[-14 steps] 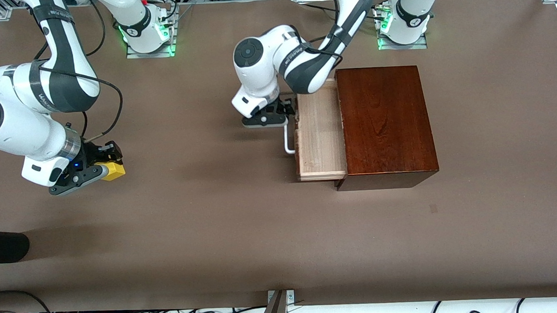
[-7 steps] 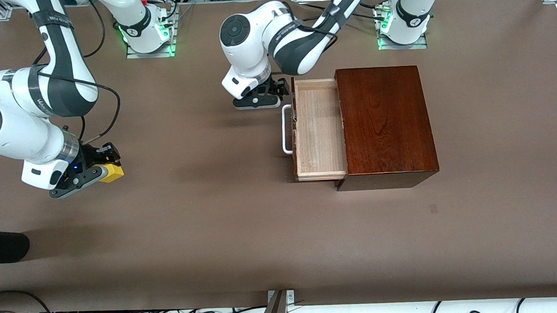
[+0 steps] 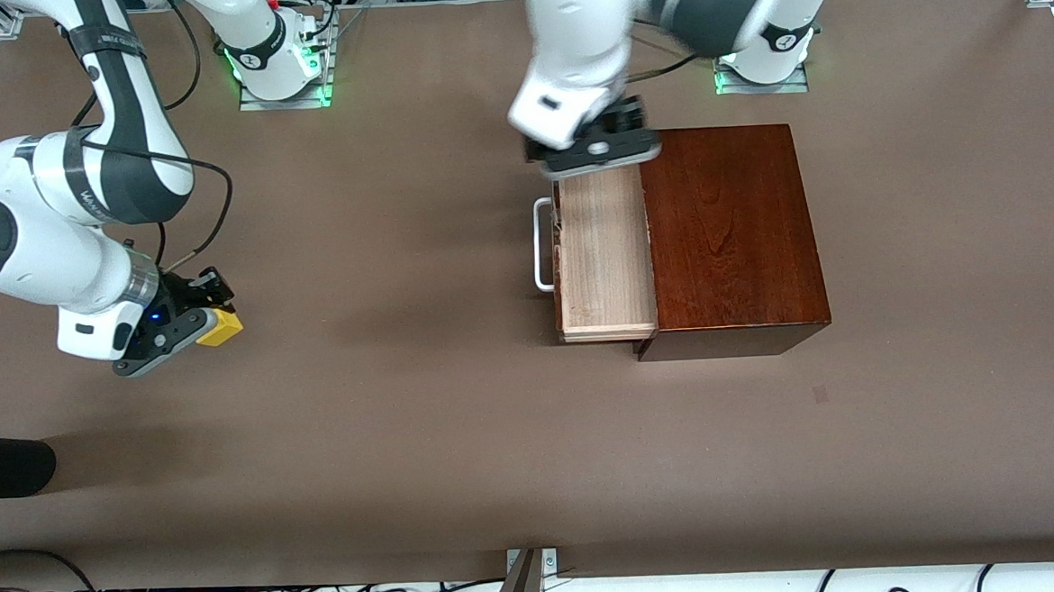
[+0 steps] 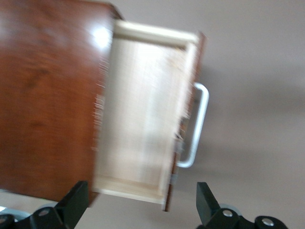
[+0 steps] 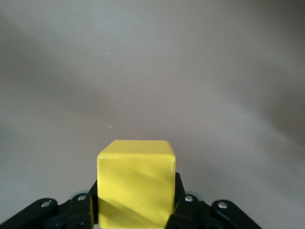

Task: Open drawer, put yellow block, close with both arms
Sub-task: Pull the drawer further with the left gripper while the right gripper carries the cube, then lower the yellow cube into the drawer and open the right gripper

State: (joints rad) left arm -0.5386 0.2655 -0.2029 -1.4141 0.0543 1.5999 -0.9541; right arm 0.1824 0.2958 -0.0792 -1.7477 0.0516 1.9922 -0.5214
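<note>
At the left edge of the front frame, about mid-height, the right gripper is clenched on the block; the right wrist view shows the yellow cube pinched between the 2 fingers, with only bare table around it. The drawer stands pulled out of the box at center-right of the frame, its pale tray open to above and empty, its white handle facing the right arm's end of the table. So the block lies well apart from the tray, toward the right arm's end, at nearly the same height in the frame; I judge the carry to be a plain sideways run across the frame. The tray's long axis runs up and down the frame, so the drop has room along that line but little across it.

At top center, the left gripper hangs over the tray's upper end and the box's corner, fingers released and holding nothing; its wrist view looks down into the drawer. It sits nearer the tray than the right gripper does, and looks likely to crowd the drop unless it clears off.
</note>
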